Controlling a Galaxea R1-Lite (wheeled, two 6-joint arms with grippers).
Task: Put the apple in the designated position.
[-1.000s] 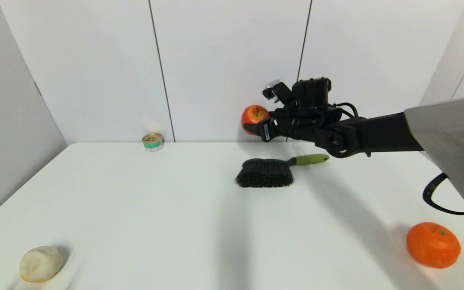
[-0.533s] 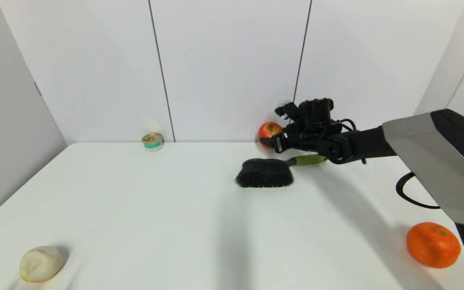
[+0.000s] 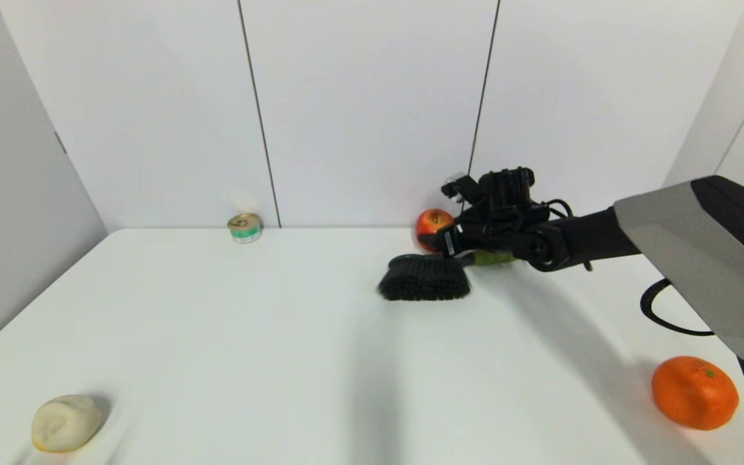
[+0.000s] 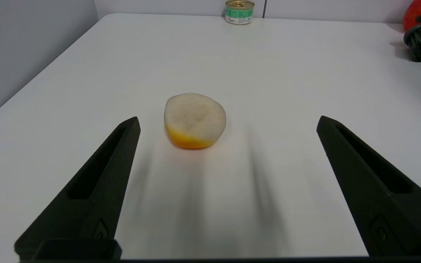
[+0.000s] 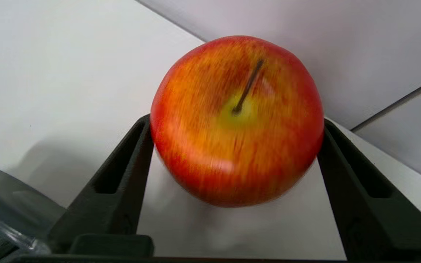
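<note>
The red apple (image 3: 432,221) with yellowish patches and a dark stem is held by my right gripper (image 3: 437,234), which is shut on it at the far back of the white table (image 3: 230,336), close to the wall. In the right wrist view the apple (image 5: 236,120) fills the space between the two black fingers (image 5: 122,175), low over the tabletop; whether it touches the surface I cannot tell. No marker shows on the table for the designated position. My left gripper (image 4: 228,119) is open, hovering near the front left.
A black brush (image 3: 425,276) with a green handle lies just in front of the apple, partly under my right arm. A small tin can (image 3: 245,227) stands at the back. An orange fruit (image 3: 695,392) sits front right, a pale beige lump (image 3: 65,422) front left.
My right gripper has carried the apple down and slightly to the right, from well above the table to just behind the brush. The left arm has not moved.
</note>
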